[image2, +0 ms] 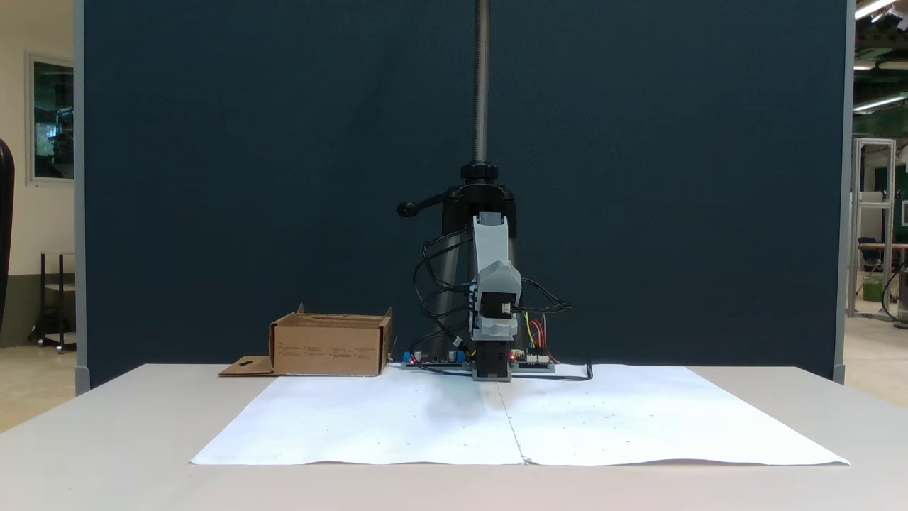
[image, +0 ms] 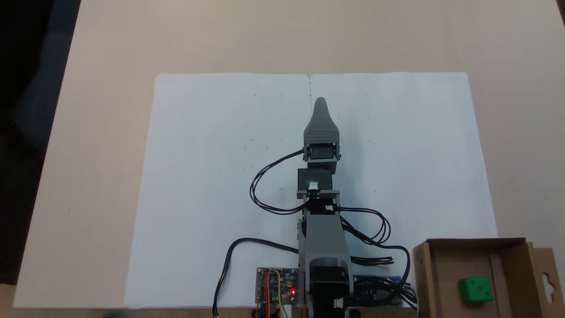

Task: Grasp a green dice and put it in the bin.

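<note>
The green dice [image: 475, 289] lies inside the bin [image: 472, 242], a shallow brown cardboard box at the lower right of a fixed view, beside the arm's base. The bin's side flap [image: 548, 282] with its hang-hole lies flat to the right. In another fixed view the bin [image2: 330, 345] stands left of the arm and its walls hide the dice. My gripper [image: 320, 102] points away from the base over the middle of the white sheet, far from the bin, with nothing visible in it. It shows as one tapered tip, and head-on my gripper [image2: 496, 284] shows no gap clearly.
A large white paper sheet [image: 220, 176] covers the table in front of the arm. Circuit boards [image: 278, 285] and looping black cables [image: 265, 185] sit around the base. A tripod pole [image2: 482, 85] and a dark blue partition [image2: 213, 177] stand behind.
</note>
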